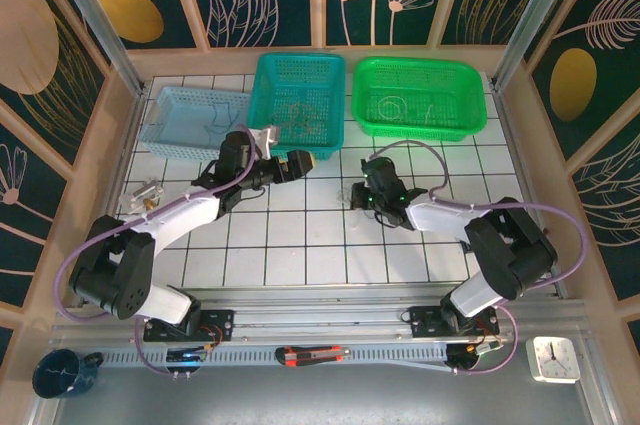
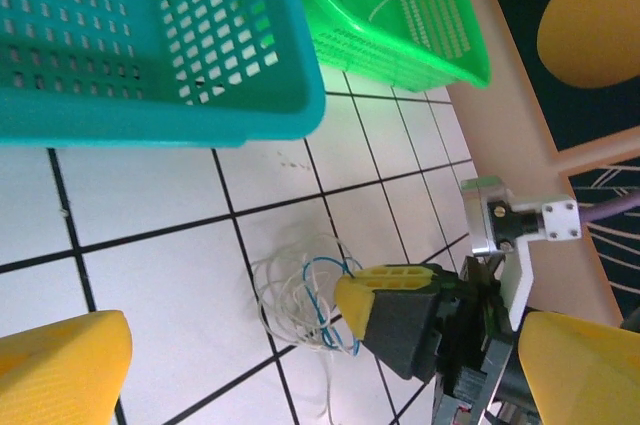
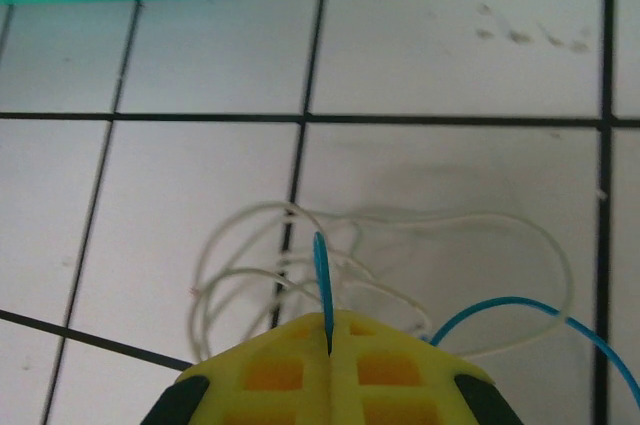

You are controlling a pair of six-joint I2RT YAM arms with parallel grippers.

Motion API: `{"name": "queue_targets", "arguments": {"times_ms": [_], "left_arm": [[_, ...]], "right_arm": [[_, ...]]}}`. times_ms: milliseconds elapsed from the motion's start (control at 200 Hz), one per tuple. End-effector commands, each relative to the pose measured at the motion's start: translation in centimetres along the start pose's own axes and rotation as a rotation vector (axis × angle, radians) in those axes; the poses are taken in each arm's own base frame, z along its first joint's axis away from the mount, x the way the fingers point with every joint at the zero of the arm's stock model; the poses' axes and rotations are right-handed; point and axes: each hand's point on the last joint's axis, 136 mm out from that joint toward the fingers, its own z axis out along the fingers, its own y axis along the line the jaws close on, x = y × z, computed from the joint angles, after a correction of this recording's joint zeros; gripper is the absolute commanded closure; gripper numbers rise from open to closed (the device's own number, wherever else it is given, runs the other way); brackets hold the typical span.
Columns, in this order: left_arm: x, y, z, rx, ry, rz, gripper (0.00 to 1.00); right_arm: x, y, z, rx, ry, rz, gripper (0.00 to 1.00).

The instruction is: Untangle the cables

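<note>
The cables (image 2: 295,305) are a small tangle of thin whitish loops with one blue wire, lying on the white tiled table. My right gripper (image 3: 328,330) is down at the bundle's edge, its yellow fingertips pressed together with the blue wire (image 3: 322,275) pinched between them. The whitish loops (image 3: 260,265) spread on the tile just ahead of the tips. In the left wrist view the right gripper (image 2: 385,295) shows from the side, touching the tangle. My left gripper (image 2: 325,345) hovers above it, wide open, with nothing between its yellow fingers (image 2: 60,370). From above, the left gripper (image 1: 285,157) sits left of the right gripper (image 1: 360,197).
Three baskets line the back of the table: light blue (image 1: 185,120), teal (image 1: 297,95) with thin yellowish wires inside, and green (image 1: 418,95) with a whitish wire. The teal basket's near wall (image 2: 150,105) stands close behind the tangle. Black grid lines cross the tiles.
</note>
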Motion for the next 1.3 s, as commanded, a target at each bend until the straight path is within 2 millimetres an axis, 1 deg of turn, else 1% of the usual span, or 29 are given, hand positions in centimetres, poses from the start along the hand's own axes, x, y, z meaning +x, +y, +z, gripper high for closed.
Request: {"name": "queue_targets", "arguments": {"times_ms": [0,120,260,335,390,440,560,626,691,811,856,981,1031,1121,1221,1296], "left_arm": [[0.5,-0.9,0.8,0.016,0.006,0.043,0.01],[1.9,-1.0,1.6,0.012,0.039,0.053,0.01],[3.5,-1.0,2.4,-0.017,0.074,0.094,0.01],[4.6,-1.1,2.9,-0.030,0.095,0.118,0.01],[5.4,-0.9,3.3,-0.047,0.113,0.136,0.01],[6.3,-0.9,3.7,-0.060,0.137,0.154,0.02],[8.2,-1.0,4.4,-0.085,0.180,0.196,0.09],[8.9,-1.1,4.7,-0.092,0.195,0.203,0.09],[9.1,-1.1,4.7,-0.085,0.188,0.188,0.09],[8.5,-1.1,4.6,-0.088,0.153,0.176,0.04],[8.1,-1.2,4.5,-0.091,0.132,0.178,0.02],[6.6,-1.5,4.1,-0.113,0.068,0.193,0.01],[5.9,-1.6,3.9,-0.122,0.045,0.203,0.01],[4.8,-2.1,3.5,-0.131,0.009,0.220,0.01],[3.5,-2.4,2.7,-0.142,-0.035,0.223,0.01],[2.5,-2.3,2.2,-0.153,-0.057,0.213,0.01]], "right_arm": [[-1.5,-1.3,-1.2,0.021,-0.077,0.076,1.00],[-1.6,-2.4,-1.8,0.036,-0.092,0.114,1.00],[-1.6,-2.6,-2.3,0.026,-0.104,0.131,1.00],[-1.5,-2.7,-2.3,0.028,-0.097,0.131,1.00],[-1.4,-2.8,-2.3,0.031,-0.094,0.131,0.87],[-1.4,-2.8,-2.5,0.030,-0.095,0.133,0.81],[-1.9,-2.4,-3.6,0.009,-0.119,0.144,0.79],[-2.0,-2.3,-4.3,-0.003,-0.132,0.152,0.79],[-2.1,-1.9,-5.2,-0.027,-0.140,0.162,0.78],[-1.6,-1.1,-6.5,-0.073,-0.145,0.172,0.78],[-0.9,-0.3,-6.7,-0.108,-0.123,0.165,0.75],[1.0,1.6,-6.9,-0.157,-0.074,0.120,0.61],[1.7,2.2,-6.7,-0.163,-0.054,0.103,0.59],[3.1,2.8,-6.1,-0.170,-0.021,0.090,0.58],[4.2,2.7,-5.2,-0.165,0.003,0.092,0.59],[4.5,2.4,-4.6,-0.150,0.009,0.091,0.59]]}}
